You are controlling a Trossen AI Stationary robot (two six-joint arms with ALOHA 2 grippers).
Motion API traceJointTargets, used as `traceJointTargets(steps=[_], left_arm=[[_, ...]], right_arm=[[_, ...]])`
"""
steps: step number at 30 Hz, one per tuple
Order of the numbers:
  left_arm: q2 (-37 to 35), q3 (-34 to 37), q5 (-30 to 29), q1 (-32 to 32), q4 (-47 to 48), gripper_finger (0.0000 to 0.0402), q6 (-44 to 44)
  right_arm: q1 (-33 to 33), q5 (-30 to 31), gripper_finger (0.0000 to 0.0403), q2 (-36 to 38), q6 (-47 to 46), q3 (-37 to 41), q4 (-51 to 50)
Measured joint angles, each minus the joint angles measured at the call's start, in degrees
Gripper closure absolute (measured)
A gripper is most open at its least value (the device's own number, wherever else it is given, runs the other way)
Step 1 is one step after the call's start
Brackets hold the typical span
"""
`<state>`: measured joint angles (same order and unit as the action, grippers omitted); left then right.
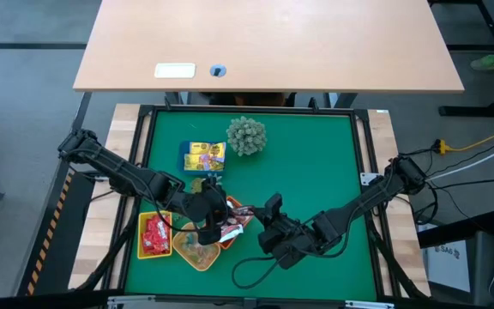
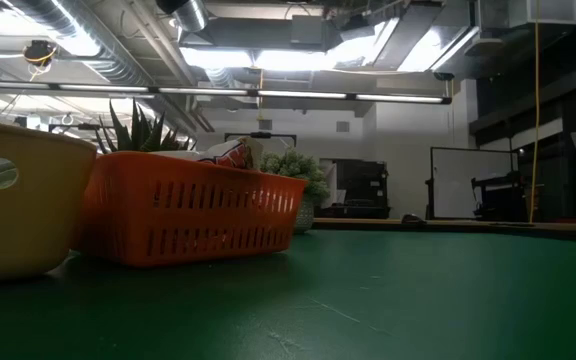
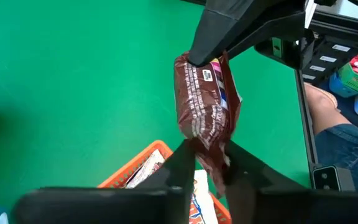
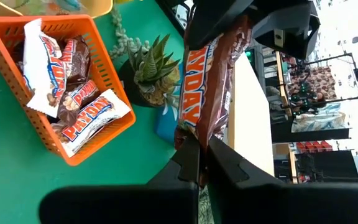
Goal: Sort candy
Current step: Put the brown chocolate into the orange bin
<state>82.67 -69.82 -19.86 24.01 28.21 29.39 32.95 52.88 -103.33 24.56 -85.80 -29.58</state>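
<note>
A dark brown candy bar (image 3: 207, 99) hangs in the air between my two grippers, over the right end of the orange tray (image 1: 230, 230). My left gripper (image 3: 211, 171) is shut on one end of it. My right gripper (image 4: 202, 158) is shut on the other end. In the high view, the left gripper (image 1: 219, 212) and the right gripper (image 1: 257, 221) face each other near the table's front middle. The orange tray (image 4: 101, 74) holds several more bars of the same kind, lying on its floor. My left gripper pinches one crimped end of the bar (image 3: 209, 148) between its two fingers, which reach in along the bar from the table's left and slant down. The bar is lifted clear. My right gripper pinches the opposite end (image 4: 197, 134) between its two fingers, coming from the table's right, in line with the bar. The printed face shows in its wrist view, and the bar stands clear of the tray.
A yellow tray (image 1: 142, 245) with red packets sits left of the orange one, and a rounder yellow tray (image 1: 197, 256) sits at the front. A blue tray with yellow packets (image 1: 204, 156) and a spiky green plant ball (image 1: 245, 136) lie farther back. A small succulent (image 4: 151, 71) stands beside the orange tray.
</note>
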Motion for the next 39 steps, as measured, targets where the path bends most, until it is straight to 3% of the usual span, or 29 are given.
traceJointTargets(steps=[5,12,21,26,39], left_arm=[[0.0,0.0,0.0,0.0,0.0,0.0394,0.0],[0.0,0.0,0.1,0.0,0.1,0.0399,0.0],[0.0,0.0,0.0,0.1,1.8,0.0401,0.0],[0.0,0.0,1.0,0.5,4.8,0.0401,0.1],[0.5,0.5,5.1,0.7,11.9,0.0401,3.6]], right_arm=[[0.0,0.0,0.0393,0.0,-0.1,0.0,0.0],[0.0,-1.7,0.0387,0.0,-0.1,0.0,0.0],[0.0,-3.4,0.0263,0.0,-0.1,0.0,0.0],[0.0,-2.4,0.0221,0.0,-0.1,0.0,-1.0],[0.0,-1.0,0.0216,0.9,-5.1,0.0,-7.5]])
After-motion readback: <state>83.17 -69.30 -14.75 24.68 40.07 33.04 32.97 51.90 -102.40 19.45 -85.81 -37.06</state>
